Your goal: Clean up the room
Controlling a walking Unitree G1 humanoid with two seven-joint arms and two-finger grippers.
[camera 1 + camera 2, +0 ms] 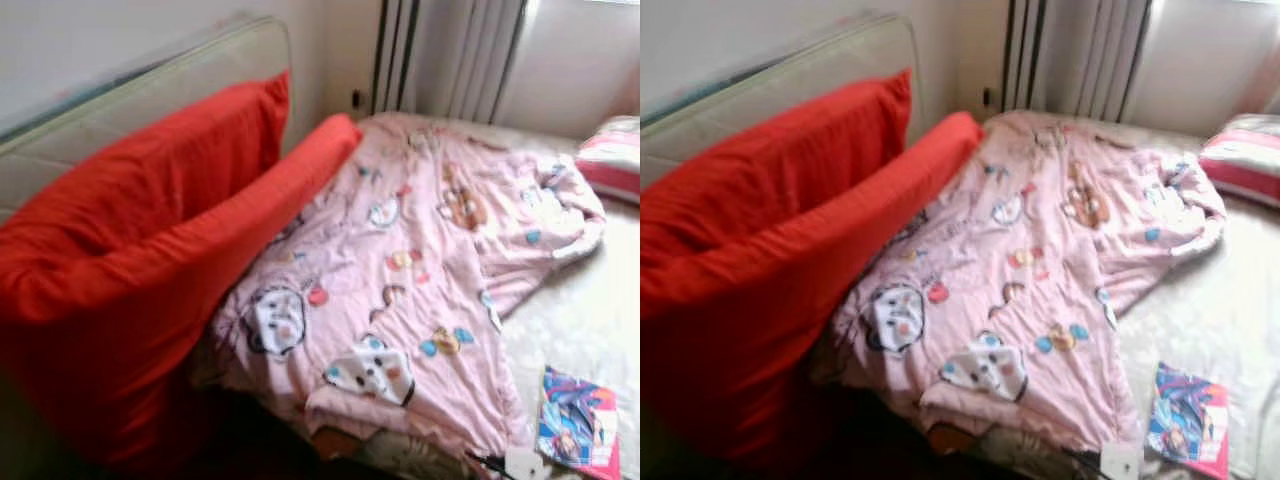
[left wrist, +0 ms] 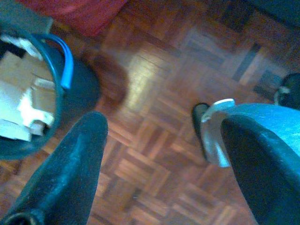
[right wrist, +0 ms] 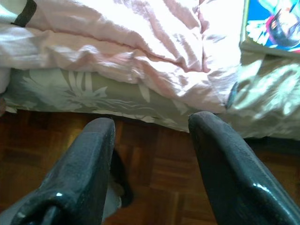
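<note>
A crumpled pink blanket (image 1: 400, 280) with cartoon prints lies spread across the bed. Two big red pillows (image 1: 130, 270) lean against the padded headboard (image 1: 150, 85) on the left. A colourful comic book (image 1: 578, 420) lies on the bare sheet near the bed's front right corner, with a small white object (image 1: 522, 462) beside it. My right gripper (image 3: 152, 124) hangs open over the parquet floor, just in front of the mattress side (image 3: 93, 93), below the blanket's edge and the comic book (image 3: 274, 23). My left gripper (image 2: 159, 126) is open above the floor with nothing between its fingers.
A dark bin (image 2: 82, 84) with a blue handle, holding cardboard and paper scraps, stands on the parquet (image 2: 154, 84) near my left gripper. A pink-and-white striped pillow (image 1: 612, 158) lies at the bed's far right. Curtains (image 1: 450, 55) hang behind the bed.
</note>
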